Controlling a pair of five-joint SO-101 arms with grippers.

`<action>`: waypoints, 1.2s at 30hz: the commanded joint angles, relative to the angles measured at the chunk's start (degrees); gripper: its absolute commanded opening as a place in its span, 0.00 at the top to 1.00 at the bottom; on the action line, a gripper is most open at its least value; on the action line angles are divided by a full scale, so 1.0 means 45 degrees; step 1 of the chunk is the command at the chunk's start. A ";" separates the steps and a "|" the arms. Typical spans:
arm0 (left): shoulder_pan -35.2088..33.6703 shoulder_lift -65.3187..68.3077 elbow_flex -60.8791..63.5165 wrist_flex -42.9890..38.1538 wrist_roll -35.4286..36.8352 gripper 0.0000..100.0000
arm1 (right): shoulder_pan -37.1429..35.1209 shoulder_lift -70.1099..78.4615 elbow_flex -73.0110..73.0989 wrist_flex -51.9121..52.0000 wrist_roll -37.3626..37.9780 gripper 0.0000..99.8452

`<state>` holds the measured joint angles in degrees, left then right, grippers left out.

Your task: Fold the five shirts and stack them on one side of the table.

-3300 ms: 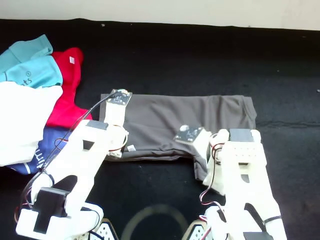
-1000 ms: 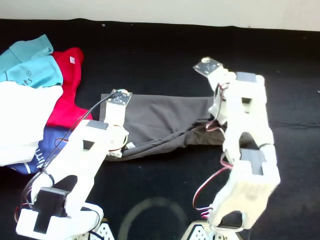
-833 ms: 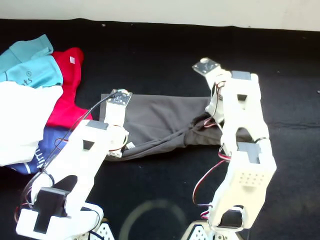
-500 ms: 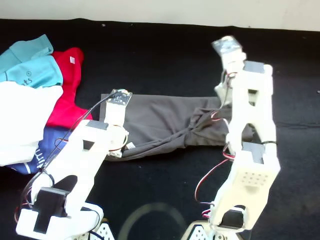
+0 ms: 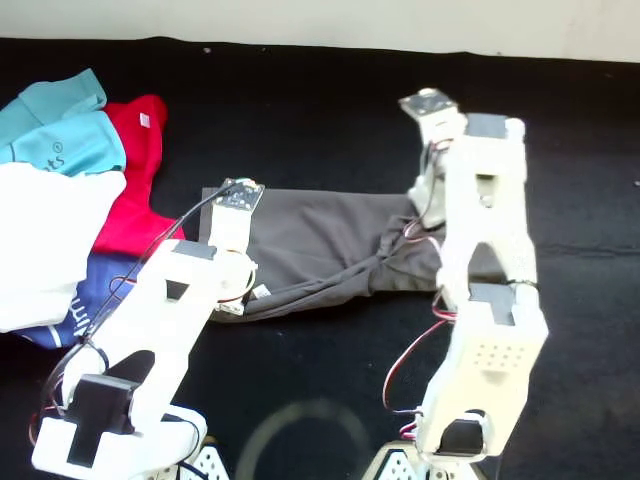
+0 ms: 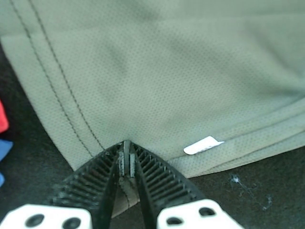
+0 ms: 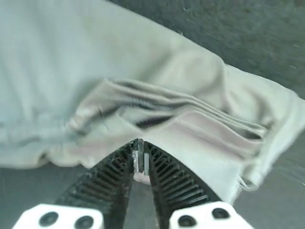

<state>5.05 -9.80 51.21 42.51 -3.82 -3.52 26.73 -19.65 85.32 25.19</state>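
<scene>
Mid-fold on the grey shirt [image 5: 320, 240], lying mid-tabletop [image 5: 300, 120]: left hand [image 6: 127, 161] clamped tight on its hemmed corner, right hand [image 7: 138, 164] clamped on a bunched edge, lifted. Next, I judge, the right hand must carry that edge across and lay it flat.

The grey shirt [image 5: 320, 240] lies mid-table as a long band running left to right. Its left part is flat and smooth. Its right part is bunched into ridges, with a twisted fold trailing along the near edge. A small white tag [image 6: 202, 144] sits by the near hem. The left gripper [image 6: 126, 155] is clamped on the near-left corner, the right gripper [image 7: 138, 157] on the rumpled right end.

At the far left four shirts lie heaped, unfolded: teal shirt [image 5: 60, 130] farthest, red shirt [image 5: 135, 200] beside it, white shirt [image 5: 45, 240] over them, blue shirt [image 5: 85, 300] nearest.
</scene>
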 commanded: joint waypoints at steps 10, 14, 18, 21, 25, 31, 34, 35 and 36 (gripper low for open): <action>0.0147 -0.0010 0.0029 -0.0254 -0.0078 0.99 | -0.1495 -0.0107 0.2237 -0.3663 -0.2559 0.99; 0.0147 -0.0010 0.0029 -0.0254 -0.0078 0.99 | -0.1416 -0.0205 0.2159 -0.4015 -0.2911 0.99; 0.0147 -0.0010 0.0029 -0.0254 -0.0078 0.99 | -0.1299 -0.0635 0.1377 -0.2667 -0.3087 0.99; 0.0147 -0.0010 0.0029 -0.0254 -0.0078 0.99 | -0.1709 -0.1397 0.1182 -0.1573 -0.2989 0.99; 0.0147 -0.0010 0.0029 -0.0254 -0.0078 0.99 | -0.2803 -0.1963 0.1241 -0.0850 -0.2969 0.99; 0.0147 -0.0010 0.0029 -0.0254 -0.0078 0.99 | -0.3800 -0.1631 0.2549 -0.1358 -0.3067 0.99; 0.0147 -0.0010 0.0029 -0.0254 -0.0078 0.99 | -0.4015 -0.1631 0.4132 -0.2432 -0.3048 0.99; 0.0147 -0.0010 0.0029 -0.0254 -0.0078 0.99 | -0.4015 -0.1631 0.4640 -0.2823 -0.3048 0.99; 0.0147 -0.0010 0.0029 -0.0254 -0.0078 0.99 | -0.4015 -0.1631 0.5109 -0.3116 -0.3048 0.99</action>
<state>5.05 -9.80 51.21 42.51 -3.82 -21.19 21.63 -1.36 74.68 11.91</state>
